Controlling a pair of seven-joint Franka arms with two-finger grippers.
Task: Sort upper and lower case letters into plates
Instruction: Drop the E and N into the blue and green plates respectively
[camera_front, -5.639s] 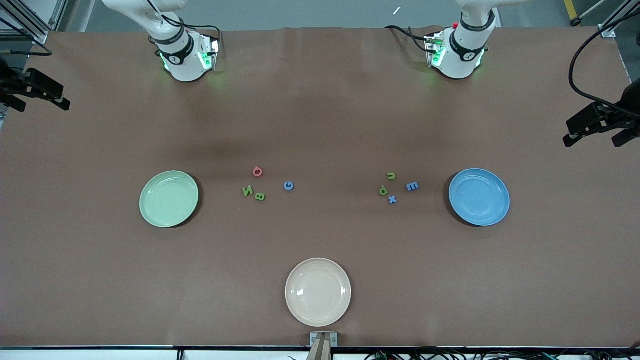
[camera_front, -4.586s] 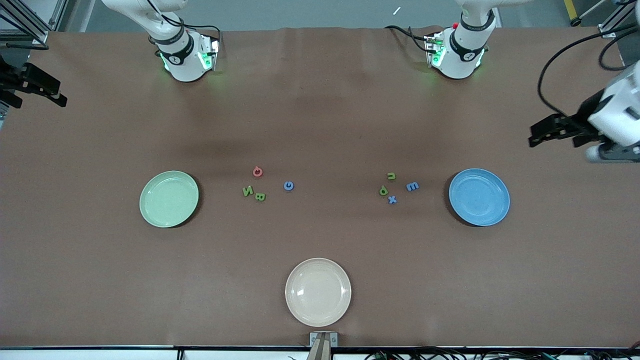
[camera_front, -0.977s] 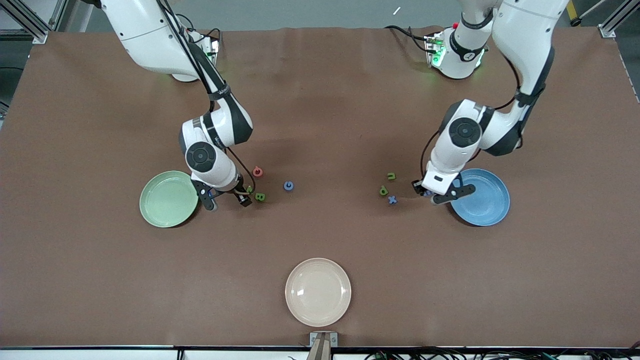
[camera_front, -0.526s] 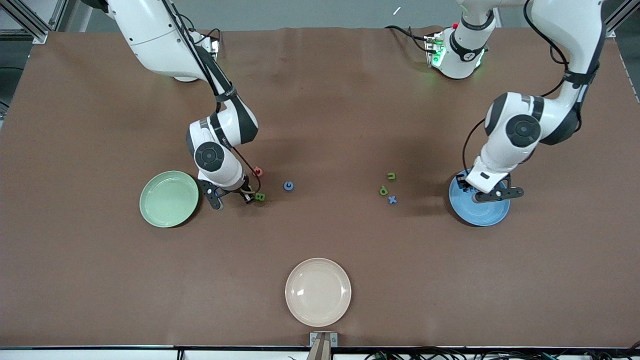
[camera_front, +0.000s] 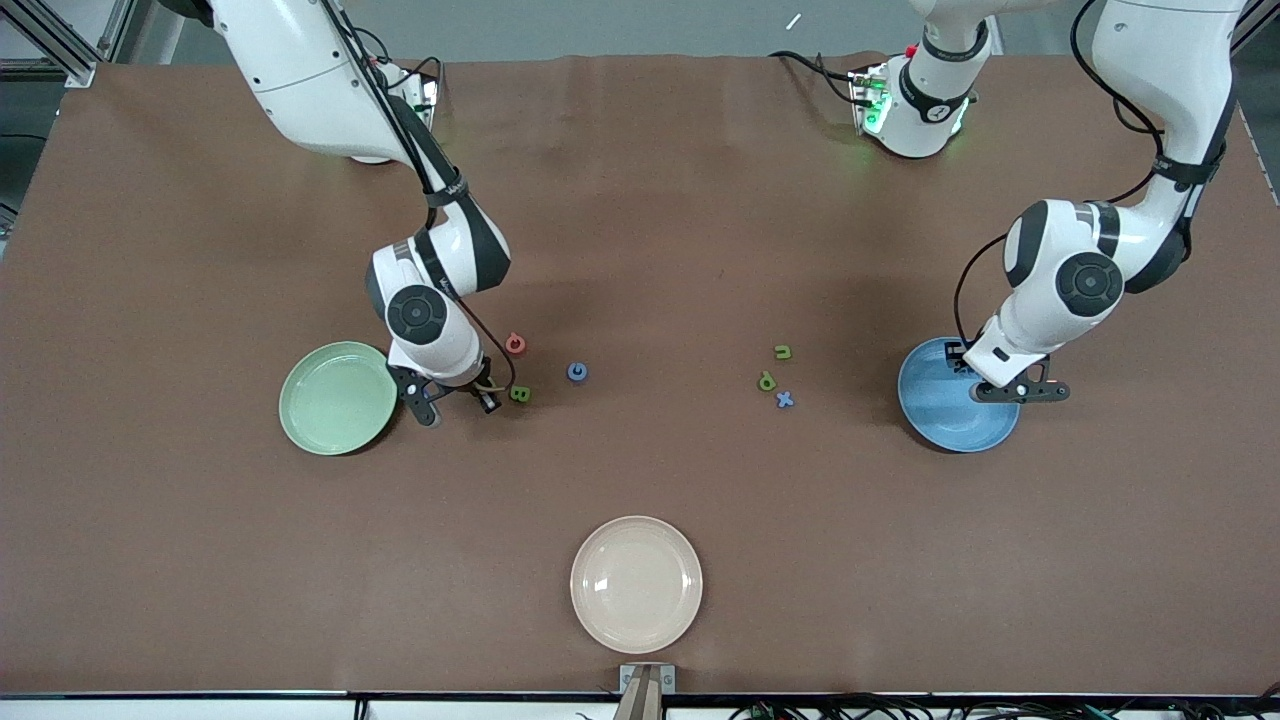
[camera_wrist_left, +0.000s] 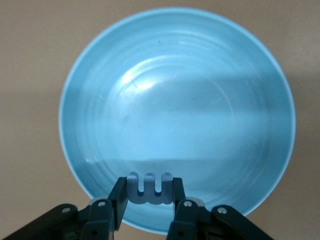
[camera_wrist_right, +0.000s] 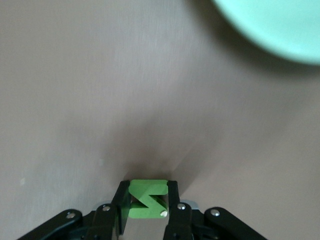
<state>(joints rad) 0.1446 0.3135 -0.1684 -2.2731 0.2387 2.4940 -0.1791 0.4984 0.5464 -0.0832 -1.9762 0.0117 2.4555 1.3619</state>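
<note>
Blue m (camera_wrist_left: 150, 189) is clamped in my left gripper (camera_wrist_left: 148, 200) over the blue plate (camera_wrist_left: 100, 75), while my right gripper (camera_wrist_right: 147, 202) pinches the green N (camera_wrist_right: 146, 199) with the pale green plate (camera_front: 330, 420) at nine o'clock.

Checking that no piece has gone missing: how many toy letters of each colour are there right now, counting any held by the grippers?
Green letters: 4, one N in the right gripper, plus B, u, p.
Blue letters: 3, one m in the left gripper, plus G, x.
Red letters: 1, Q.
Total: 8.
</note>
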